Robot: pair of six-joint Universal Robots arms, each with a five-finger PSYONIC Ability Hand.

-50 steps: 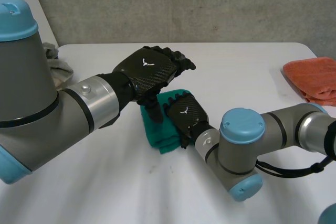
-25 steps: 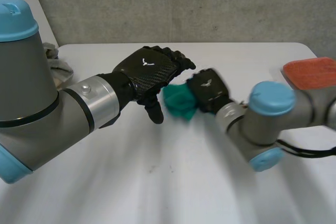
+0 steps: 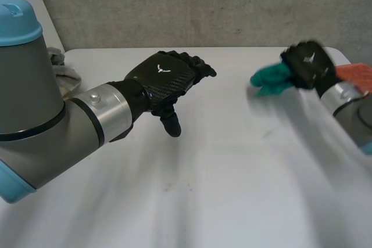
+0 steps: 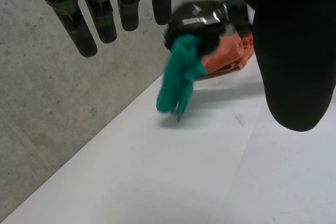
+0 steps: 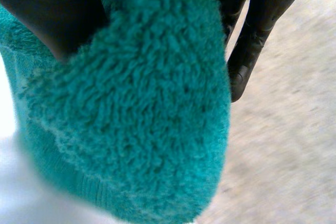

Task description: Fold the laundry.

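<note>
A folded green towel [image 3: 272,79] hangs in the air above the table's far right, with my right hand [image 3: 307,63] shut on it. The same green towel [image 4: 179,77] dangles from the right hand [image 4: 207,22] in the left wrist view, and the green towel [image 5: 131,103] sits pressed against the right hand's palm [image 5: 47,9] in the right wrist view. My left hand [image 3: 165,76] hovers open over the middle of the table, holding nothing, its fingers [image 4: 100,14] straight.
An orange towel [image 3: 354,74] lies at the table's far right edge, just behind the right hand. A grey-white cloth [image 3: 61,68] lies at the far left edge. The white table [image 3: 232,166] runs wide between the arms.
My right hand has closed on the green towel, lifted it off the table's middle and swung it far to the right toward the orange towel. The left hand has stayed still.
</note>
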